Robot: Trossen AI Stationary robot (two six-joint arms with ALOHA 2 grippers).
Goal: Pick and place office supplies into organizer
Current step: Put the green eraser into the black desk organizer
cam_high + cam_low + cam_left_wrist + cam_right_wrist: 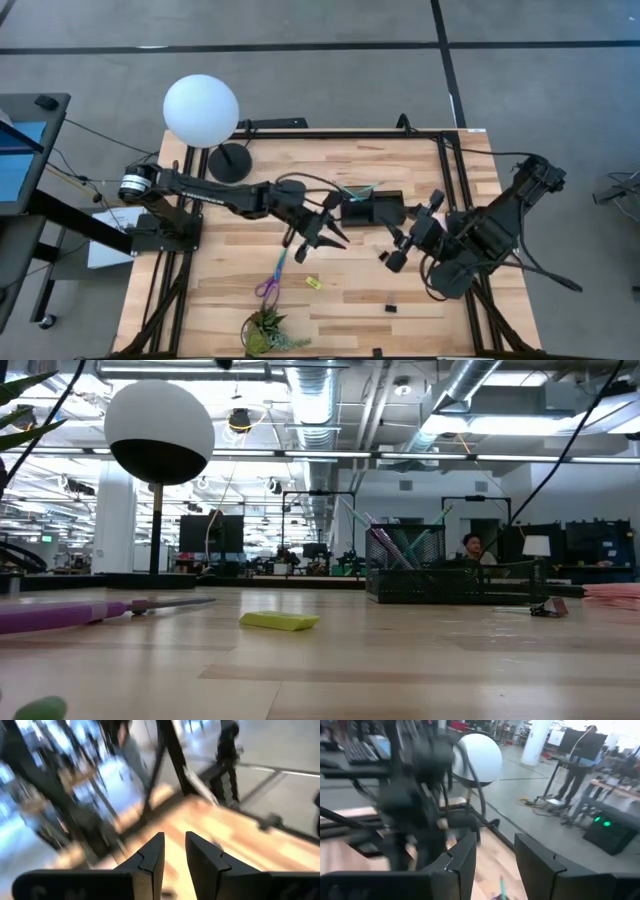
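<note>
1. Organizer (372, 210): stands mid-table between the two arms, pens (385, 542) already leaning in its tall part.
2. Left gripper (325, 237): hangs just beside the organizer's left end, fingers a little apart with nothing between them.
3. Right gripper (404, 247): near the organizer's right end, fingers parted, empty.
4. Scissors (272, 280): flat on the table toward the front, near the plant (266, 332). Risk: a low grab there could snag the leaves or skid the blades sideways.
5. Yellow piece (312, 283): loose on the wood, just right of the scissors. Small and flat; fingertips may push it along instead of pinching it.
6. Black clip (390, 307): alone near the front edge. Risk: a nudge could send it off the table.
7. Both arms crowd the organizer; reaching in together, they could knock each other or tip it.
</note>
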